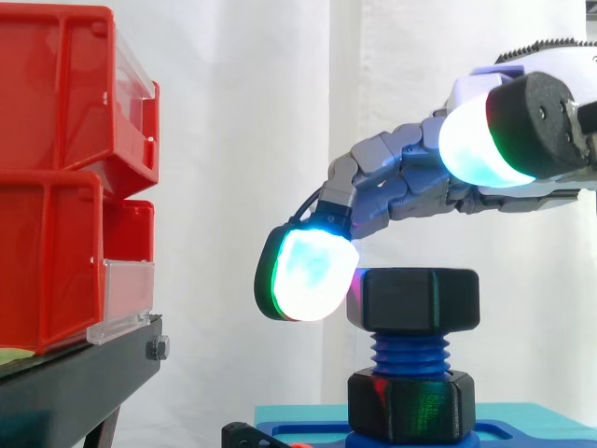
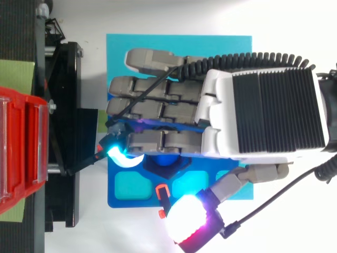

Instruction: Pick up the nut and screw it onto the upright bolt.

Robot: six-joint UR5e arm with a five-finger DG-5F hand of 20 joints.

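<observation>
A black nut (image 1: 420, 301) sits on top of the blue upright bolt (image 1: 410, 353), with several threads bare below it. A second black nut (image 1: 410, 403) sits at the bolt's foot on the blue base (image 2: 126, 195). My hand (image 1: 410, 182) reaches in from the right above the top nut, its fingers stretched out over it. One glowing fingertip (image 1: 308, 273) hangs down against the nut's left side. The thumb (image 2: 189, 221) stands off to the near side, clear of the nut. From above, the nut (image 2: 152, 163) is mostly hidden under the fingers.
Stacked red bins (image 1: 56, 187) stand on a black stand (image 1: 103, 369) to the left, close to the fingertip. The blue base lies on a cyan mat (image 2: 231, 47).
</observation>
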